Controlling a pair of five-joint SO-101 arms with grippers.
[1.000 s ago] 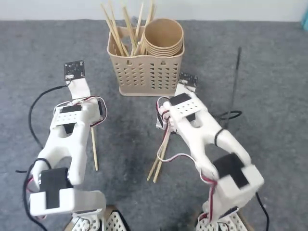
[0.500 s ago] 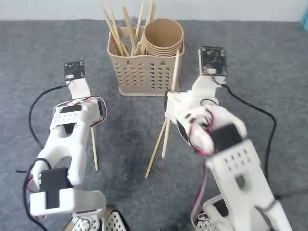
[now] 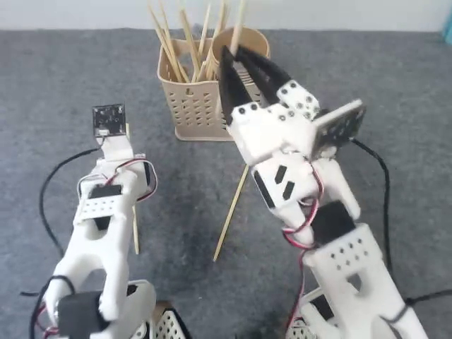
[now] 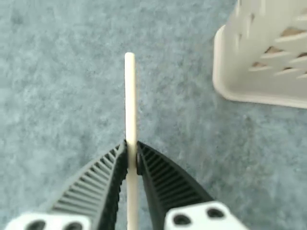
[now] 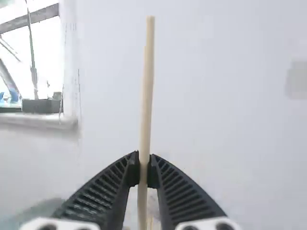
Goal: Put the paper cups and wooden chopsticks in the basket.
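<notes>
Basket (image 3: 201,106) holds stacked paper cups (image 3: 256,34) and chopsticks (image 3: 169,46)

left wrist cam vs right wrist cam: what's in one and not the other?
Left wrist: grey mat under the left claw, with a corner of the basket off to one side. Right wrist: the right claw points at a white wall, with a window at the edge. Shared: each claw is shut on one wooden stick, the left chopstick and the right chopstick.
</notes>
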